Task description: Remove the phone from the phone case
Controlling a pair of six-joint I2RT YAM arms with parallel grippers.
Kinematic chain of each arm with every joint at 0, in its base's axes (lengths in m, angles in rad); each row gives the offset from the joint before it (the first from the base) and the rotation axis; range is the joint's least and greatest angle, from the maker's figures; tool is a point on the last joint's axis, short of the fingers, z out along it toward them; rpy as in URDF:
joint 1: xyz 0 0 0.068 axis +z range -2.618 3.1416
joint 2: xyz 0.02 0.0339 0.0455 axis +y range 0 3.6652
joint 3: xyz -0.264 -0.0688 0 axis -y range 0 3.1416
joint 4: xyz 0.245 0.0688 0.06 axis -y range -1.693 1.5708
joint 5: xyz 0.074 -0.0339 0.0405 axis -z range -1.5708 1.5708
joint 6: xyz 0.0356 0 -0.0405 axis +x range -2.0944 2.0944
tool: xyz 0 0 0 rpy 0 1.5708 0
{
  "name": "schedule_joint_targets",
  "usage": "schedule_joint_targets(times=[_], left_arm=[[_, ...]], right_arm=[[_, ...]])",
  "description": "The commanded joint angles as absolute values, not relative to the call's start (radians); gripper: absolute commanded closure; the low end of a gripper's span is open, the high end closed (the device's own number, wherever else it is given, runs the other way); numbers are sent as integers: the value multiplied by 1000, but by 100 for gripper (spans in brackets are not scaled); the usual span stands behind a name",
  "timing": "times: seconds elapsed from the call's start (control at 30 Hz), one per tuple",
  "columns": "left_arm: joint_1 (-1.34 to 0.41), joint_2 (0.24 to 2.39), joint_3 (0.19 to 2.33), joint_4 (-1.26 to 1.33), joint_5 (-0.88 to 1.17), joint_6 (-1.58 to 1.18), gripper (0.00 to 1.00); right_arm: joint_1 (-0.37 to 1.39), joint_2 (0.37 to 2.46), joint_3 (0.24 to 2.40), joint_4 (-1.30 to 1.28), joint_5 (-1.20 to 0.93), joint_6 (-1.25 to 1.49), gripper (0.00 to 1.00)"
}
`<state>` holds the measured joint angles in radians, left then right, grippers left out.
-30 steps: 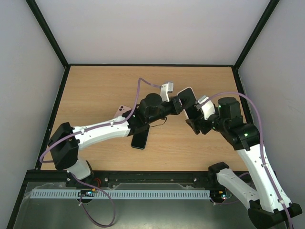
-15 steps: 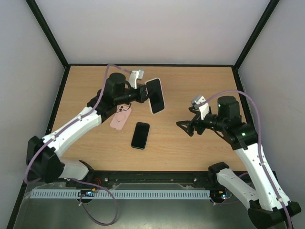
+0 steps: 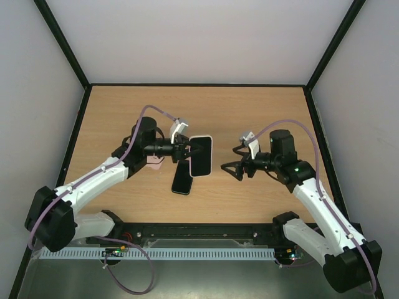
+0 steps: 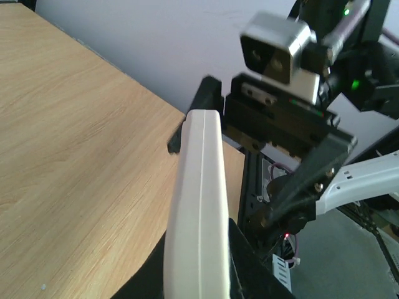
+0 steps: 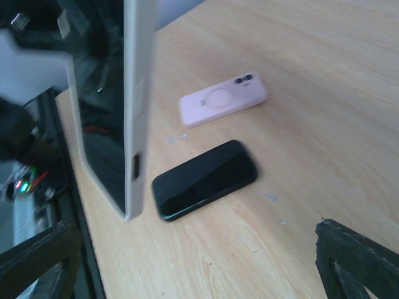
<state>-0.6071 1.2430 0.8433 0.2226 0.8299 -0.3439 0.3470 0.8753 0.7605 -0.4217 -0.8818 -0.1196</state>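
Note:
My left gripper is shut on a phone in a white case, held on edge above the middle of the table. In the left wrist view the case's white side runs up between my dark jaws. My right gripper is open and empty, a little to the right of the cased phone, not touching it. In the right wrist view the cased phone hangs at the left, dark screen and a side port showing, with my open gripper below it.
A bare black phone lies flat on the table under the held phone; it also shows in the right wrist view. A pink case lies behind it, mostly hidden under my left arm in the top view. Black frame rails edge the wooden table.
A second ago both grippers met at the cased phone on the right. My left arm carried it off to the back left, then brought it down to the centre. My right gripper opened and moved left.

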Motion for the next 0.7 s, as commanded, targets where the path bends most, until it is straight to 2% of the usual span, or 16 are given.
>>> schedule_joint_targets(times=[0.0, 0.13, 0.23, 0.3, 0.43, 0.57, 0.67], left_arm=[[-574, 1179, 815, 464, 924, -411, 98], [-573, 1180, 802, 574, 1036, -490, 98], [-578, 1156, 771, 659, 1075, -524, 97], [-579, 1131, 772, 651, 1082, -514, 98], [-580, 1081, 771, 586, 1061, -459, 98], [-584, 1093, 774, 608, 1074, -484, 97], [-582, 1107, 782, 605, 1082, -488, 98]], right_arm=[[350, 879, 703, -473, -1112, -322, 1], [350, 893, 726, -597, -1186, -487, 5], [350, 884, 726, -524, -1145, -394, 7], [350, 885, 722, -492, -1135, -362, 12], [350, 871, 709, -464, -1143, -333, 12], [355, 877, 725, -518, -1226, -409, 16], [406, 930, 803, -650, -1266, -554, 21]])
